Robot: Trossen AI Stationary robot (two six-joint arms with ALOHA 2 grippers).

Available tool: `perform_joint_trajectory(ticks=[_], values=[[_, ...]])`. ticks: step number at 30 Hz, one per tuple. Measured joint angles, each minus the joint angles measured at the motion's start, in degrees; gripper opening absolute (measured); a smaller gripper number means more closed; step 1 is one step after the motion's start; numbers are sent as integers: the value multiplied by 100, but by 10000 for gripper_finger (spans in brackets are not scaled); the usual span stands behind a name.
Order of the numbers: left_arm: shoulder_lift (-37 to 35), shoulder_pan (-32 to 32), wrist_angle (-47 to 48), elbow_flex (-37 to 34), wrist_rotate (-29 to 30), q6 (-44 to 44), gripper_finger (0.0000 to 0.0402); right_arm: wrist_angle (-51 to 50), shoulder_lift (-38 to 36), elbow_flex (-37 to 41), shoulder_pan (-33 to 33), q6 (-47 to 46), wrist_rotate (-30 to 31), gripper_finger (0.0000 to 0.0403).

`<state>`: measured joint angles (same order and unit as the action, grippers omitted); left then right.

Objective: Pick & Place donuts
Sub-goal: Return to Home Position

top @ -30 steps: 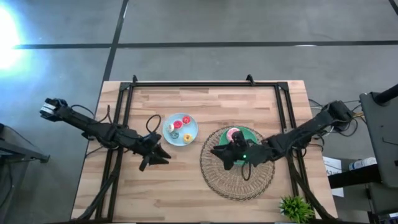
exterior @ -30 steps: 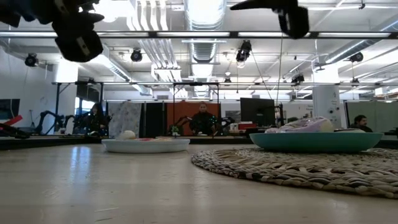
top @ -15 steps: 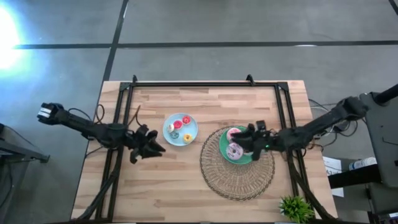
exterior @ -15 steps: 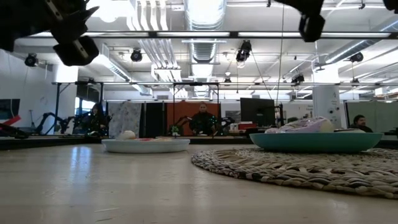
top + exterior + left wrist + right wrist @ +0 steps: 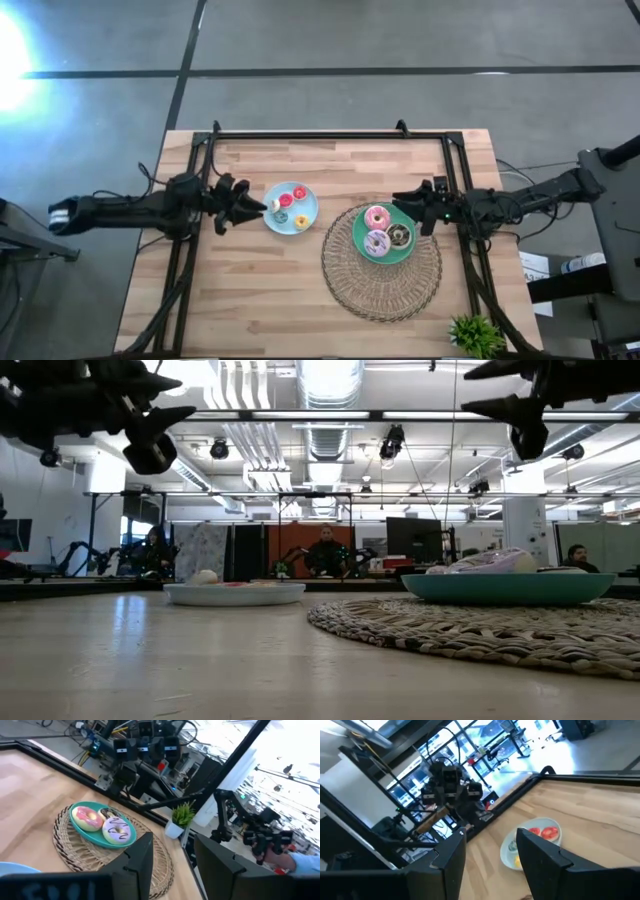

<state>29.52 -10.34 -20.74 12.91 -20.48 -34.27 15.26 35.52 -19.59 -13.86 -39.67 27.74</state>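
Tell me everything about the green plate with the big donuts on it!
The green plate is round and shallow with a low raised rim. It is smooth and looks like plastic. It sits flat, off-centre on the round woven mat, on the right side of the wooden table. Three ring donuts lie on it close together: a pink donut, a lilac donut and a dark brown donut. Nothing else touches it.

Bright, even overhead light falls on the table point(image 5: 300, 290), shadows faint. White glare burns out the floor point(image 5: 100, 40) at the high view's upper left. In the low view ceiling lights point(image 5: 330, 375) turn the left gripper point(image 5: 176, 398) and right gripper point(image 5: 474, 390) into black silhouettes
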Motion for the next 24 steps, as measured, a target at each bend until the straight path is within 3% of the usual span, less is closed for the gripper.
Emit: perform_joint_trajectory(ticks=[5,12,24], values=[[-20,-754,36,-4,-840,19,117,-16,-548,509,238,40,-131,167],[20,-932,79,-79,-768,168,117,-12,-1044,1160,344,222,-65,167],[87,-930,407,-282,-753,92,117,-4,-1344,1604,342,246,1100,167]])
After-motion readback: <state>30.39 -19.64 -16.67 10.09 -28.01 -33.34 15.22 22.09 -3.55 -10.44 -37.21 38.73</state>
